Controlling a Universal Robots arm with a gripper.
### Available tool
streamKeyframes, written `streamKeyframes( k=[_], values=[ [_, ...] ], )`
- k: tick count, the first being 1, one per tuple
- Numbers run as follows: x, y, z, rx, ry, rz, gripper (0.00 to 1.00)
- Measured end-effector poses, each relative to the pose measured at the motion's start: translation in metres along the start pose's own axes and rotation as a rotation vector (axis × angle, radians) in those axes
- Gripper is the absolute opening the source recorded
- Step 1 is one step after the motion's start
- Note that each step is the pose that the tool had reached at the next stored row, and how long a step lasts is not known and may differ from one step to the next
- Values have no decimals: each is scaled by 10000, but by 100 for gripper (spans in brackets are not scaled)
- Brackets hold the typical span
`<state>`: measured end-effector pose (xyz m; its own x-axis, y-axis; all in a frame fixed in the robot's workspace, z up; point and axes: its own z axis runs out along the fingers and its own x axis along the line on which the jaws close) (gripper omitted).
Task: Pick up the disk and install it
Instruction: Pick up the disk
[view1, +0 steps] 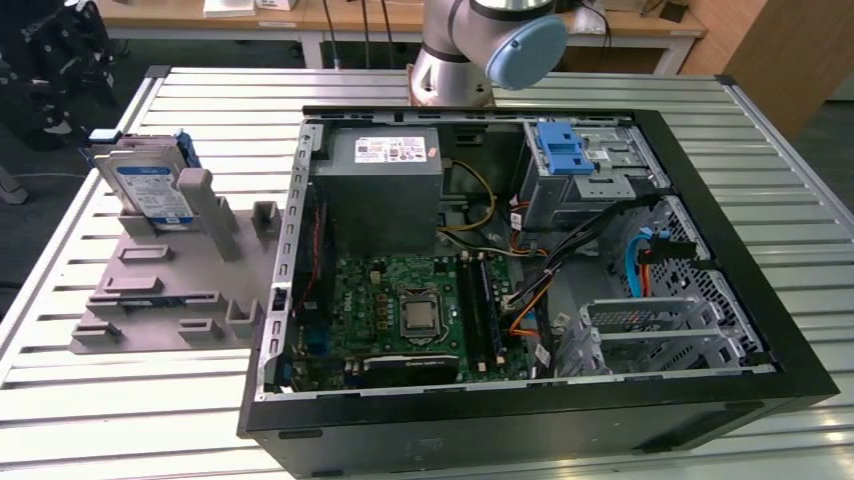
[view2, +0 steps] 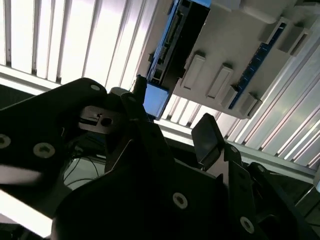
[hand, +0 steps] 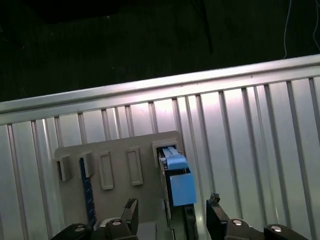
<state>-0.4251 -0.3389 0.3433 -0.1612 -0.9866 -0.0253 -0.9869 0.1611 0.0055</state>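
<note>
Disk (view1: 144, 190) stood upright in grey rack (view1: 160, 300), at exterior view's left of PC case (view1: 747, 300). Gripper (hand: 173, 211) hung over it w/ jaws released, empty, approx. straddling the blue carrier. Risk: an off-centre descent could land a finger on the carrier edge, tipping disk or shifting rack.

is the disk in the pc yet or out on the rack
Out. In the exterior view the disk stands on edge in the grey rack, outside the open computer case.
</note>
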Motion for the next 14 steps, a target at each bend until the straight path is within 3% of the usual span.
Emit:
streamKeyframes(
  k=[1,2,4,14],
  values=[
    [0,0,17,-4,0,-149,58],
    [1,1,35,-8,1,-308,65],
    [3,15,86,-18,4,-658,65],
    [-22,28,186,-16,-4,-664,65]
  ],
)
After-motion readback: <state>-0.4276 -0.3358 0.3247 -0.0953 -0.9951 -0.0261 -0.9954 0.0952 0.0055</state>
